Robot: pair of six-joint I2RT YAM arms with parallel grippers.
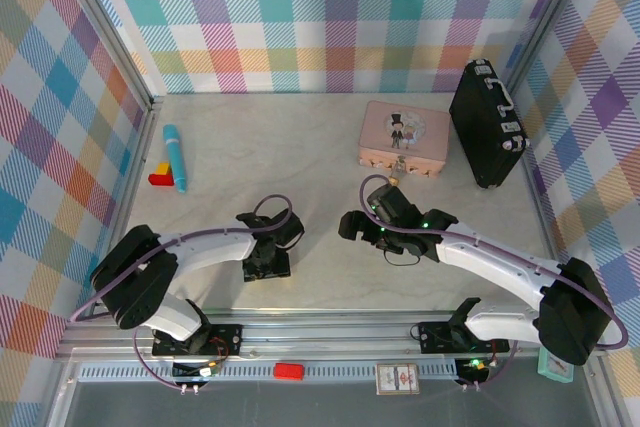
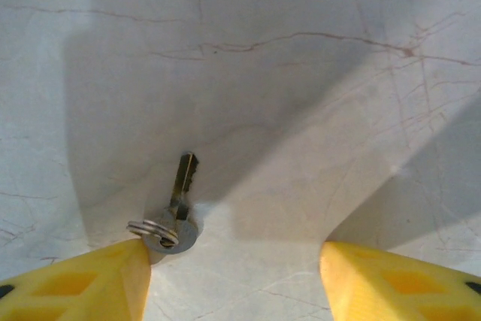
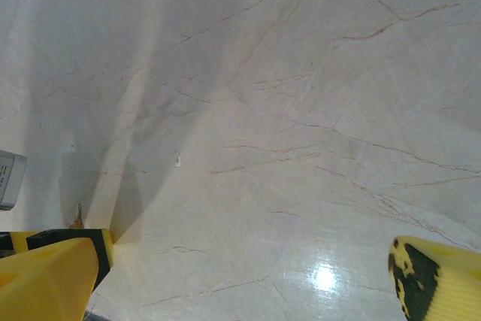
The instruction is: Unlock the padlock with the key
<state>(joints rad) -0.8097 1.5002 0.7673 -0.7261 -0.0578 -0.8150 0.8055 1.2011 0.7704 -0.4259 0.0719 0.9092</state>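
**Entry: key (image 2: 179,204) on surface (image 2: 316,80), left hand (image 2: 234,280) over it**

I am watching the key lying flat on the marbled surface, its ring (image 2: 150,228) nearest the camera. The left hand is straddling it, jaws partly apart, one yellow finger (image 2: 90,283) just beside the ring. The right hand (image 3: 240,283) is hovering over the surface, jaws standing wide.

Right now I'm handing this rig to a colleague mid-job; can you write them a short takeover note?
Left gripper: open, low over the table, the key lying flat between its fingers, near one of them, not gripped.
Right gripper: open, empty, over bare table.
Padlock: seemingly the small brass piece at the pink tin's front; too small to be sure.
Done: nothing yet. Left: grasp key, steady padlock, insert, turn.
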